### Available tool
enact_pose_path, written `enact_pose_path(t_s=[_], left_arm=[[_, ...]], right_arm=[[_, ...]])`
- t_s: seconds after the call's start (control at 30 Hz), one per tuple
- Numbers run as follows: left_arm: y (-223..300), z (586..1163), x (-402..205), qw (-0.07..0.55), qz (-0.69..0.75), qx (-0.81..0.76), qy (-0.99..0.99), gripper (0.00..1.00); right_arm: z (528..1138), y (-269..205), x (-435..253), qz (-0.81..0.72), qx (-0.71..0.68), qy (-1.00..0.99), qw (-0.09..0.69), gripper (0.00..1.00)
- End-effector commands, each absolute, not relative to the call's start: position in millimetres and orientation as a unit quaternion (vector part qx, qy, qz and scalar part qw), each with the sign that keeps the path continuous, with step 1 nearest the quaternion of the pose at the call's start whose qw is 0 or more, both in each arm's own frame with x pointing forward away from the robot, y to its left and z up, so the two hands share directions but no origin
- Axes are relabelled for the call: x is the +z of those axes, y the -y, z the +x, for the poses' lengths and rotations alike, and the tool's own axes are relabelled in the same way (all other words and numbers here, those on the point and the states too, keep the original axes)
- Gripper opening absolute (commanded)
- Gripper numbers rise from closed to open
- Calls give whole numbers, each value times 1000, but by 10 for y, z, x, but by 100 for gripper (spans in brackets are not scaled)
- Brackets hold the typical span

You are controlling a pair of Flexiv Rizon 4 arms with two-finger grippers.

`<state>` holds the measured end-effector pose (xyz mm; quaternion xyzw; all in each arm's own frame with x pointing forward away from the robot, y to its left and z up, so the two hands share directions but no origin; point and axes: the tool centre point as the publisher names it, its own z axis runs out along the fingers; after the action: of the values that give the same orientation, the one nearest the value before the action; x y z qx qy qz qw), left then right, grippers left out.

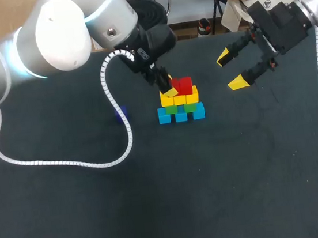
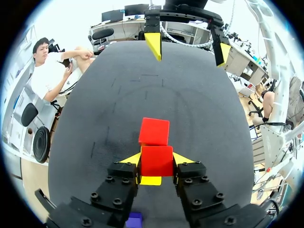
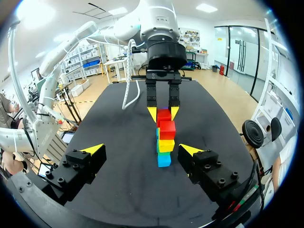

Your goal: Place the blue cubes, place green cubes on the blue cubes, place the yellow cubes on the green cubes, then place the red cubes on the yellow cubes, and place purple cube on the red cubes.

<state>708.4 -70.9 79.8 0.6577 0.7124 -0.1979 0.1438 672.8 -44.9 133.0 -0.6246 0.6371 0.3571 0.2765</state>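
**Red cube** [image 2: 156, 160], clamped between the yellow-tipped fingers of our left gripper [image 1: 168, 89], is at the level of the top layer, directly beside the first red cube [image 1: 186, 85] and over the yellow cubes [image 1: 180, 99]. Beneath these lie the green cubes [image 1: 190, 107] and the blue cubes [image 1: 198, 111], which rest on the dark table [image 1: 157, 200]. We cannot tell whether the held cube already bears on the yellow layer.

We judge the step in hand to be seating this second red cube. We should keep it square to its neighbour and lower it straight until it rests flat. We then part the fingers only slightly and lift vertically, since a sideways drag could shift the neighbour or the rows below.

The purple cube [image 1: 122, 113] lies on the table left of the stack, partly behind the left arm's white cable [image 1: 66, 163]; we take it to be next.

Our right gripper [image 1: 233, 69] hangs empty with fingers spread, right of the stack and apart from it. The stack stands well in from every table edge, and open mat on the near side gives room for retreat.
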Motion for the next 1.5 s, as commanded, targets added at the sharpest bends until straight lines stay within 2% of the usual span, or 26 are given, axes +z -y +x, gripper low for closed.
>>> enact_pose_path(t_s=[0.03,1.2,1.23,1.3,1.33,1.4,1.43,1.47,1.5], left_arm=[[704,7104,796,141,657,-198,-713,0],[724,7070,821,145,659,-199,-710,0],[727,7064,822,145,660,-198,-710,5],[728,7060,820,144,660,-197,-710,23],[733,7055,816,144,660,-197,-711,43],[739,7049,815,143,660,-196,-711,49],[741,7046,816,143,659,-196,-712,70],[741,7046,817,143,659,-195,-712,85],[742,7046,818,144,658,-194,-713,92]], right_arm=[[6717,451,1332,-624,356,-637,278,100],[6717,451,1332,-624,356,-637,278,100],[6717,451,1332,-624,356,-637,278,100],[6717,451,1332,-624,356,-637,278,100],[6717,451,1332,-624,356,-637,278,100],[6717,451,1332,-624,356,-637,278,100],[6717,451,1332,-624,356,-637,278,100],[6717,451,1332,-624,356,-637,278,100],[6717,451,1332,-624,356,-637,278,100]])
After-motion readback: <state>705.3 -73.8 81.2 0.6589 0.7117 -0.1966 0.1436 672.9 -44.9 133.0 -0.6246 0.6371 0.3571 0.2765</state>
